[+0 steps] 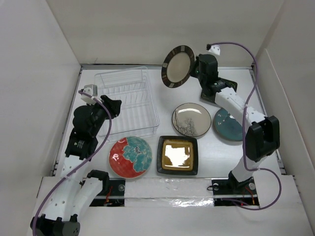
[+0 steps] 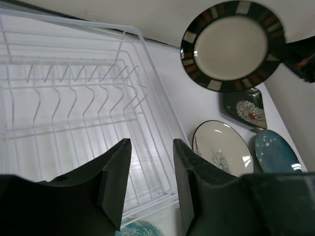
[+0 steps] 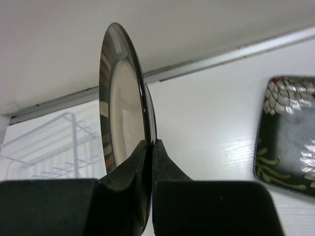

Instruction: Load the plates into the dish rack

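My right gripper (image 1: 195,69) is shut on the rim of the dark-rimmed cream plate (image 1: 178,66) and holds it upright in the air, right of the clear dish rack (image 1: 128,101). The wrist view shows the jaws (image 3: 150,142) pinching the plate edge (image 3: 120,98). My left gripper (image 1: 115,105) is open and empty over the rack. On the table lie the branch-pattern plate (image 1: 191,119), teal plate (image 1: 227,124), red flowered plate (image 1: 130,156) and square black-gold plate (image 1: 177,155). The square dark floral plate (image 3: 288,132) lies below my right arm.
White walls close in the table at the left, back and right. The rack holds no plates and has a row of thin upright tines (image 2: 83,78). A purple cable (image 1: 246,49) loops above the right arm.
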